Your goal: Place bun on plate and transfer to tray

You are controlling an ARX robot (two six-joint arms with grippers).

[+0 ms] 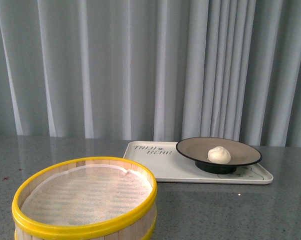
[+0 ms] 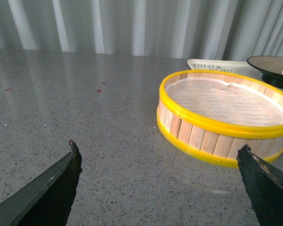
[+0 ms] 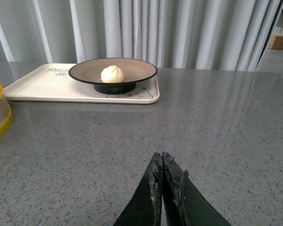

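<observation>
Left gripper spread—steamer basket ahead.

Grey speckled stone-look tabletop: smooth, semi-glossy, carries soft reflections of the curtain.

Round wooden steamer basket with yellow rims, near left: wall of pale vertical wood slats, unvarnished look; rim bands smooth, glossy, plastic-like. Inside, a white woven liner cloth, thin, slightly wrinkled, mesh texture.

Flat rectangular cream-white plastic tray, far right: smooth, low sheen, grey printed lettering.

Round shallow plate with black rim on the tray: matt beige-tan interior; rim and foot black, faint gloss.

Small white pleated steamed bun: matt, soft-looking dough surface.

Pale grey pleated curtain: matt cloth.

Gripper fingers in the wrist views: dark, matt, edges rough and worn.
</observation>
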